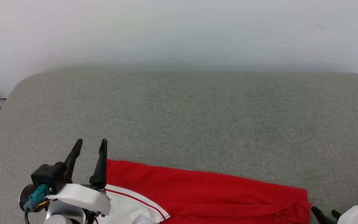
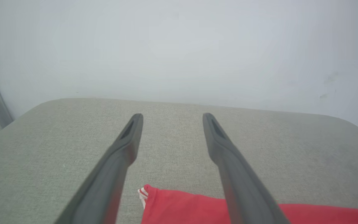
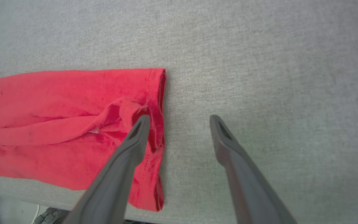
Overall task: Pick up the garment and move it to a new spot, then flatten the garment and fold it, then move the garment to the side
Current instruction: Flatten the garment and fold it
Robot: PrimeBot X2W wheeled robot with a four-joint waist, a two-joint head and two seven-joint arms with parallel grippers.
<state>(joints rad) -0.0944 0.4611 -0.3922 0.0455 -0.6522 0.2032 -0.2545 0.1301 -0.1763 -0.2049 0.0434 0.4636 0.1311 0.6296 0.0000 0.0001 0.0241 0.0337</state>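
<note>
the red garment [image 1: 213, 193] lies folded at the near edge of the surface [image 1: 197, 118], and the left pincer [image 1: 91, 142] and right pincer [image 3: 179, 119] sit wide open at its ends, holding nothing, maybe ready to move it.

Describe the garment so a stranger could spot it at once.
Start at the wide grey cloth-covered table before the pale wall. Along its near edge lies the jersey, a long strip. It is bright red, with a white, red-striped sleeve at its left end.
</note>
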